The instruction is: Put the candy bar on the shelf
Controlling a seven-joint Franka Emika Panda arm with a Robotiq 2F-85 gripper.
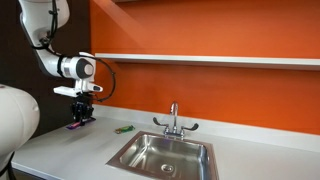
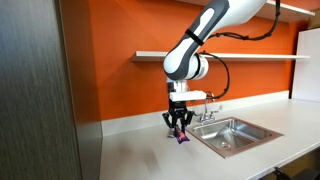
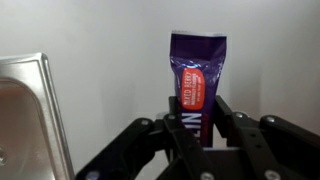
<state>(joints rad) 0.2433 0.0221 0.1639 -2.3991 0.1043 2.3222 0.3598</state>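
Plainly, the tool (image 3: 198,125) was clamped on the middle of the candy bar (image 3: 198,65). In the wrist view its fingers pressed both long edges, and the purple wrapper reached out toward 12 o'clock. In both exterior views the bar hung clear above the tabletop (image 1: 60,150). A good lift would, I judged, go straight up before any swing, since only the middle was held and the wrapper might pivot or slip. The shelf (image 1: 200,59) ran along the orange wall (image 1: 200,90) well above, toward 2 o'clock from the tool. The tabletop was smooth and white. A steel sink (image 1: 165,155) lay at 4 o'clock, with a small green object (image 1: 123,129) between it and the tool.
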